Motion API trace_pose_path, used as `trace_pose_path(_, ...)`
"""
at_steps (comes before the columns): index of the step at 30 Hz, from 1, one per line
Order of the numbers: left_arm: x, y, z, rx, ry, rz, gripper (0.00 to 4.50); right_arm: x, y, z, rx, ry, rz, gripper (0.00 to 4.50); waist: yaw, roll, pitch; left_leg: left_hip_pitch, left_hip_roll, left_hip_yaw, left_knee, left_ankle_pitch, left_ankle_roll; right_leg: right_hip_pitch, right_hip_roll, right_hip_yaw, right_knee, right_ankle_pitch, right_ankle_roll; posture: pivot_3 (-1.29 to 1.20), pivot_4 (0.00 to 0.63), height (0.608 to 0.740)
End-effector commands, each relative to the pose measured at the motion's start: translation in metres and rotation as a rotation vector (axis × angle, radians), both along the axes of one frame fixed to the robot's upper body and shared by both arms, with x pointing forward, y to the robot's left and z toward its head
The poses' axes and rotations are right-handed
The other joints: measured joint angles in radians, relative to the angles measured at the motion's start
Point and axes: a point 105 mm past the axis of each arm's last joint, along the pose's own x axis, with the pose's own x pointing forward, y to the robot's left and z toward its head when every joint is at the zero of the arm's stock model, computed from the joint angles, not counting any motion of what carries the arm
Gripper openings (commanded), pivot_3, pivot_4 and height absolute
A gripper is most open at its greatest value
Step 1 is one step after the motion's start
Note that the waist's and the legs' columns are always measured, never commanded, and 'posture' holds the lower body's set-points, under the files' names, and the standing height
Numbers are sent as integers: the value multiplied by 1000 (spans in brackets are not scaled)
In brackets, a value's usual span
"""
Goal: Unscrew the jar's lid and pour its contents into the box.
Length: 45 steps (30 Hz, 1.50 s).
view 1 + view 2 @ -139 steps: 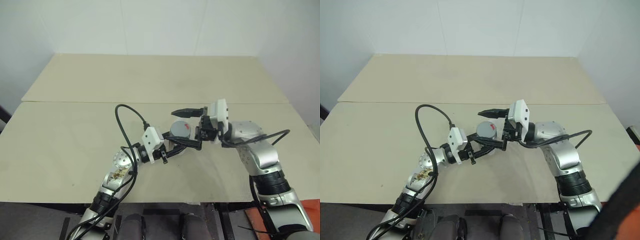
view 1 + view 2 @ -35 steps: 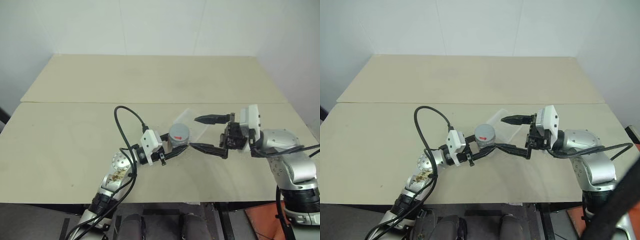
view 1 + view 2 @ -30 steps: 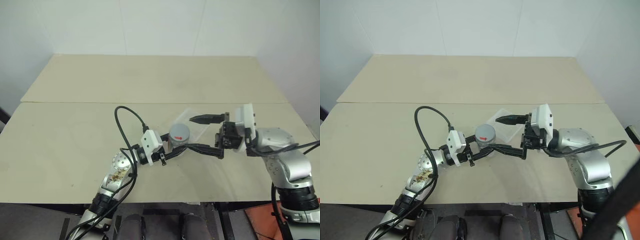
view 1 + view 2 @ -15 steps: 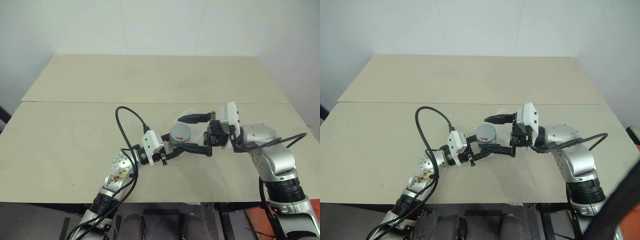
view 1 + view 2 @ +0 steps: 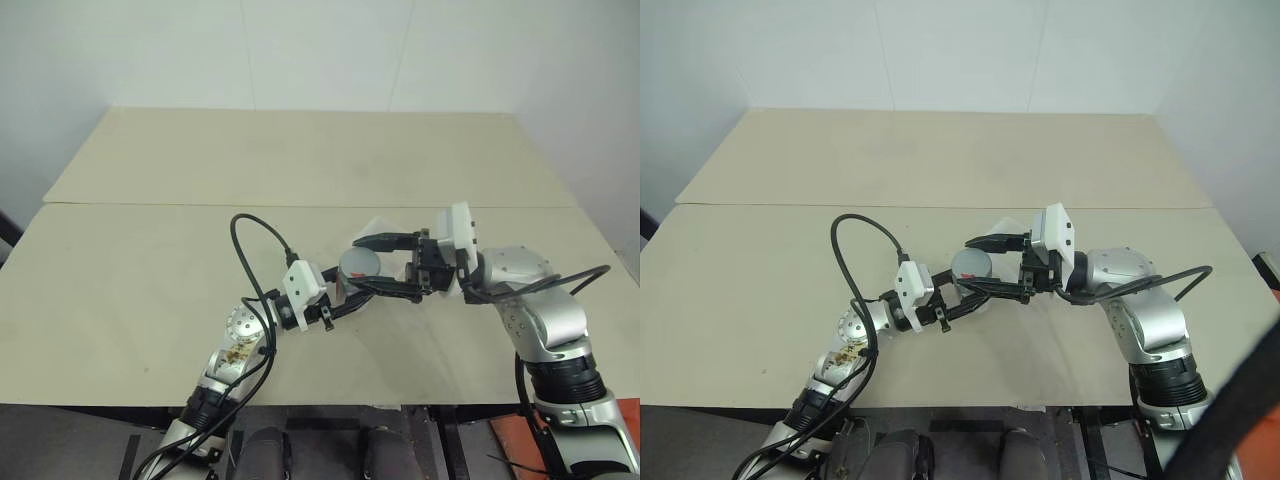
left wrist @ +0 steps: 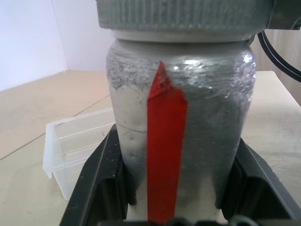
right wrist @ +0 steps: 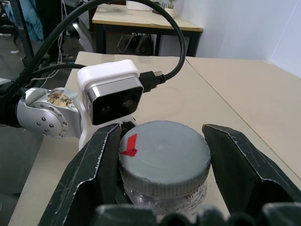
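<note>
**Lid grip set, unscrewing not yet done**

The left gripper (image 6: 176, 197) is clamped on the body of the jar (image 6: 181, 122), holding it upright above the table (image 5: 150, 270). The right gripper (image 7: 160, 155) reaches in level from the right, its two fingers closed against opposite sides of the lid (image 7: 164, 153), which sits on the jar. The box (image 6: 75, 150) lies on the table just behind the jar, open side up and apparently empty. The contents cannot be seen through the grey wall.

Judgement on the step in hand: the lid should be turned about the jar's own upright axis, with the left grip firm enough that the jar does not spin along. The red marks on lid and jar offer a ready check on rotation. The jar should stay upright until the lid is clear.

Count: one jar, one lid, one box, two grippers.
</note>
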Motion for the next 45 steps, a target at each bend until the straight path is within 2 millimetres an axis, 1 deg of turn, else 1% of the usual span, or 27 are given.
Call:
trace_pose_path(1, -4, -4, 7, -13, -43, -22, 2016, 0, -2, 9, 16, -32, -24, 2722, 0, 0, 0, 0, 0, 0, 0, 0, 0, 0, 0, 0, 0, 0, 0, 0, 150, 740)
trace_pose_path(3, -4, -3, 7, -11, -41, -23, 2016, 0, -2, 13, 38, -35, -26, 2722, 0, 0, 0, 0, 0, 0, 0, 0, 0, 0, 0, 0, 0, 0, 0, 0, 150, 740)
trace_pose_path(8, -4, -3, 6, -8, -39, -24, 2016, -4, -4, 40, 195, -65, 1, 2722, 0, 0, 0, 0, 0, 0, 0, 0, 0, 0, 0, 0, 0, 0, 0, 0, 150, 740)
trace_pose_path(10, -4, -3, 6, -8, -39, -25, 2016, -6, -8, 50, 270, -75, 11, 2722, 2, 0, 0, 0, 0, 0, 0, 0, 0, 0, 0, 0, 0, 0, 0, 0, 150, 740)
trace_pose_path(12, -4, -3, 6, -10, -37, -24, 2016, -4, -12, 53, 313, -69, -6, 2722, 1, 0, 0, 0, 0, 0, 0, 0, 0, 0, 0, 0, 0, 0, 0, 0, 150, 740)
trace_pose_path(16, -4, -3, 7, -15, -37, -18, 2016, 5, -27, 51, 326, -74, -133, 2722, 2, 0, 0, 0, 0, 0, 0, 0, 0, 0, 0, 0, 0, 0, 0, 0, 150, 740)
trace_pose_path(17, -3, -2, 8, -18, -37, -11, 2016, 9, -35, 49, 321, -80, -202, 2722, 2, 0, 0, 0, 0, 0, 0, 0, 0, 0, 0, 0, 0, 0, 0, 0, 150, 740)
trace_pose_path(19, -2, -1, 9, -26, -36, 6, 2016, 24, -59, 46, 335, -39, -395, 2722, 4, 0, 0, 0, 0, 0, 0, 0, 0, 0, 0, 0, 0, 0, 0, 0, 150, 740)
trace_pose_path(20, -1, 0, 9, -26, -37, 12, 2016, 32, -73, 40, 319, 1, -509, 2722, 4, 0, 0, 0, 0, 0, 0, 0, 0, 0, 0, 0, 0, 0, 0, 0, 150, 740)
trace_pose_path(22, -2, 1, 9, -24, -41, 17, 2016, 40, -99, 24, 274, 70, -690, 2722, 5, 0, 0, 0, 0, 0, 0, 0, 0, 0, 0, 0, 0, 0, 0, 0, 150, 740)
trace_pose_path(24, -1, 2, 9, -20, -43, 32, 2016, 34, -123, -1, 198, 144, -814, 2722, 6, 0, 0, 0, 0, 0, 0, 0, 0, 0, 0, 0, 0, 0, 0, 0, 150, 740)
trace_pose_path(25, 1, 4, 8, -15, -42, 48, 2016, 28, -134, -21, 126, 203, -875, 2722, 13, 0, 0, 0, 0, 0, -1, 0, 0, 0, 0, 0, 0, 0, 0, 0, 150, 740)
trace_pose_path(26, 3, 5, 8, -12, -41, 59, 2016, 22, -141, -34, 75, 239, -910, 2722, 15, 0, 0, -1, 0, 0, -1, 0, 0, 0, 0, 0, -1, 0, 0, 0, 150, 740)
trace_pose_path(28, 5, 6, 6, -8, -39, 68, 2016, 15, -147, -52, 5, 309, -961, 2722, 12, 1, -1, -1, 0, 0, -1, 0, 0, 0, 0, 0, -1, 0, 0, 0, 150, 740)
trace_pose_path(29, 6, 7, 6, -4, -39, 71, 2016, 12, -148, -59, -27, 328, -974, 2722, 6, 2, -1, -1, 0, 1, 0, 0, 0, -1, 0, 1, 0, 0, 0, 0, 150, 740)
trace_pose_path(30, 8, 8, 6, 2, -40, 79, 2016, 8, -149, -71, -68, 363, -982, 2722, 1, 3, -2, 0, 0, 1, 0, 0, 1, 0, 0, 2, 0, 1, 0, 0, 150, 740)
trace_pose_path(32, 11, 9, 6, 12, -43, 91, 2016, 1, -151, -85, -105, 414, -997, 2722, -3, 4, -3, 1, 0, 0, -1, -3, 6, 0, 0, 2, -1, 2, 0, 0, 150, 740)
trace_pose_path(37, 17, 12, 7, 32, -52, 108, 2016, -12, -156, -108, -204, 538, -1003, 2722, -2, 6, -4, 1, 0, -1, -1, -3, 7, 1, 0, 1, -1, 2, 0, 0, 150, 740)
trace_pose_path(39, 20, 12, 9, 29, -48, 113, 2016, -13, -157, -112, -236, 545, -1020, 2722, -1, 6, -4, 1, 0, 0, -1, -3, 7, 1, 0, 2, -2, 2, 0, 0, 150, 740)
trace_pose_path(41, 21, 11, 12, 20, -49, 114, 2016, -14, -158, -115, -230, 591, -1014, 2722, 0, 5, -4, 0, 0, -1, -1, -3, 6, 1, 0, 1, -3, 2, 0, 0, 150, 740)
trace_pose_path(42, 22, 10, 13, 19, -53, 118, 2016, -16, -158, -116, -259, 588, -1003, 3066, 0, 5, -4, 1, 0, -1, -1, -3, 6, 2, 0, 1, -2, 2, 0, 0, 150, 740)
trace_pose_path(43, 24, 9, 15, 19, -57, 126, 2016, -19, -157, -114, -259, 597, -976, 3066, 1, 5, -4, 1, 0, -1, -1, -3, 6, 2, 0, 1, -2, 2, 0, 0, 150, 740)
trace_pose_path(44, 27, 9, 16, 27, -63, 141, 2016, -18, -158, -108, -272, 569, -994, 3456, 5, 6, -4, 1, 0, -1, 0, -3, 7, 2, 0, 1, -2, 2, 0, 0, 150, 740)
trace_pose_path(45, 32, 8, 17, 41, -69, 159, 2016, -15, -161, -98, -282, 529, -1002, 3651, 5, 6, -4, 1, -1, -1, -1, -3, 8, 2, 0, 1, -2, 2, 0, 0, 150, 740)
